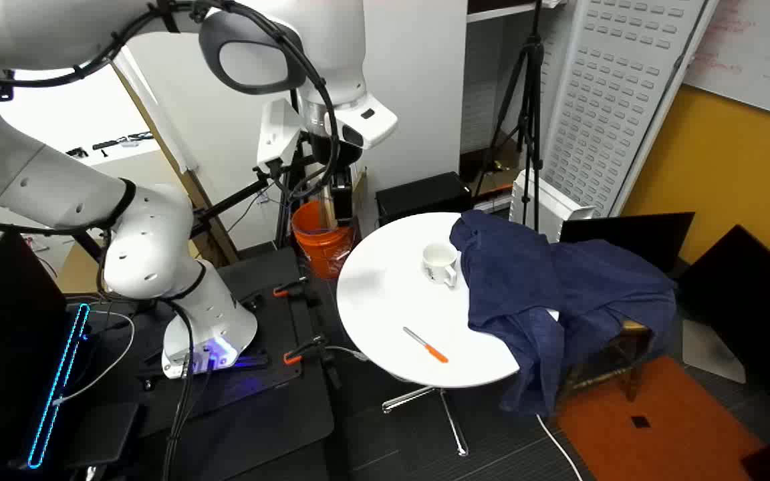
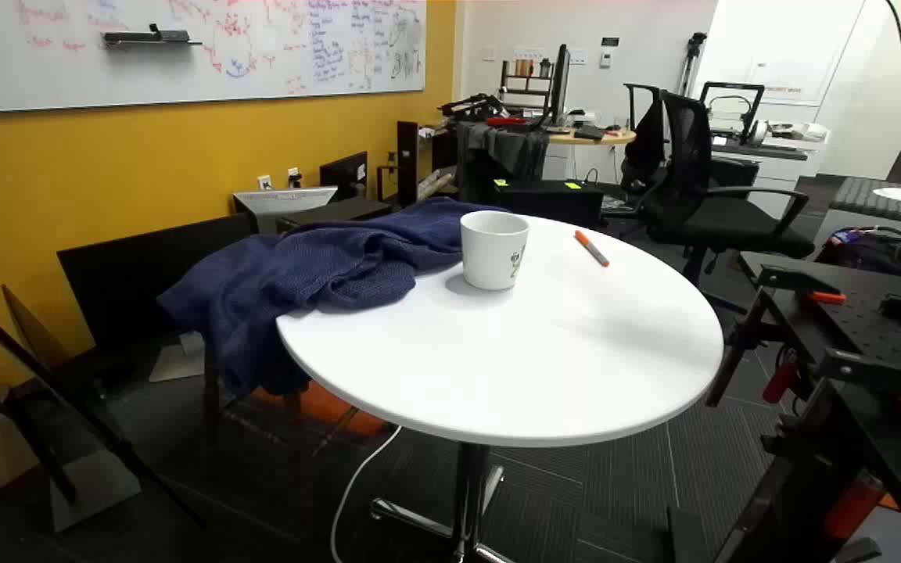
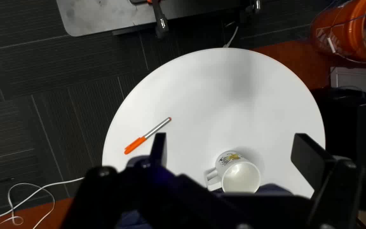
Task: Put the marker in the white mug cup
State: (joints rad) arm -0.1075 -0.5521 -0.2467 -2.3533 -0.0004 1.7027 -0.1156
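The gripper (image 3: 230,139) stands wide and empty; the orange-capped marker (image 3: 145,136), on the wrist view's left, should be light, stiff, perhaps slick, best pinched mid-barrel.

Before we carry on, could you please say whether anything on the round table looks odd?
The blue cloth does: it lies crumpled beside the white mug, covering part of the white table and hanging over its edge. The mug stands upright; no spill shows.
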